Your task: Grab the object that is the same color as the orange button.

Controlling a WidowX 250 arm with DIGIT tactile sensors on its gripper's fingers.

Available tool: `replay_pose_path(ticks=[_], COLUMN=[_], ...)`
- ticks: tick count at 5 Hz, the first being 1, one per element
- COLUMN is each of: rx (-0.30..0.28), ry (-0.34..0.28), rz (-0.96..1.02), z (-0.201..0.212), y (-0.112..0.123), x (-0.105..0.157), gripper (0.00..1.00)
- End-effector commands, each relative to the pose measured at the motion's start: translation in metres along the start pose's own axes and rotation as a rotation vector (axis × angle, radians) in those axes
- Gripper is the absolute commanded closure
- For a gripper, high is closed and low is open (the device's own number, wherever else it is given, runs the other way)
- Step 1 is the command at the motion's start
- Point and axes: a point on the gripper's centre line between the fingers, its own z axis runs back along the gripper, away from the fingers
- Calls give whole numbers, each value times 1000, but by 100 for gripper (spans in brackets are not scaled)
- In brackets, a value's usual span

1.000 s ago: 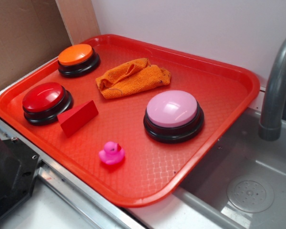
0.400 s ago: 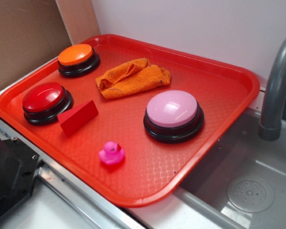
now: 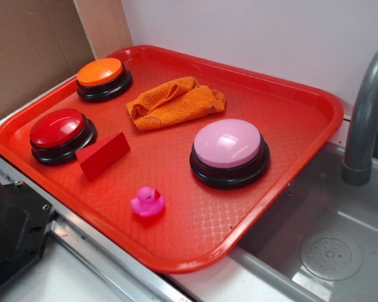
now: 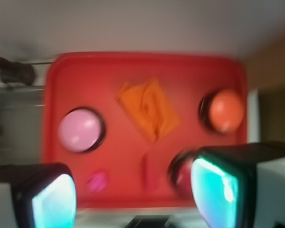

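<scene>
The orange cloth (image 3: 175,102) lies crumpled on the red tray (image 3: 290,119), toward its back, to the right of the orange button (image 3: 103,78). The wrist view is blurred and looks down from high above: the cloth (image 4: 148,109) sits mid-tray and the orange button (image 4: 225,110) at the right. My gripper (image 4: 135,197) is open, its two teal-padded fingers wide apart with nothing between them, well above the tray's near edge. It does not appear in the exterior view.
A red-topped button (image 3: 60,134), a red wedge block (image 3: 103,155), a pink duck (image 3: 147,202) and a large pink button (image 3: 229,151) share the tray. A grey faucet (image 3: 366,113) and a sink (image 3: 327,251) are at the right. Cardboard (image 3: 31,50) stands behind left.
</scene>
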Motion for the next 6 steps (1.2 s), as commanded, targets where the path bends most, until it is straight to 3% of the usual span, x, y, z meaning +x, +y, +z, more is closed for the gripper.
replay_pose_path(ticks=[1,2,4,5,6], rx=[63,-5,-134,-124,-87], ry=[22,109,350,351,297], rz=[-221,-242,-213,-221,-261], z=[-45,-78,-131,-152,-164], y=[4,35,82,79,75], x=[56,44,25,14,-5], gripper=[0,0,0,0,0])
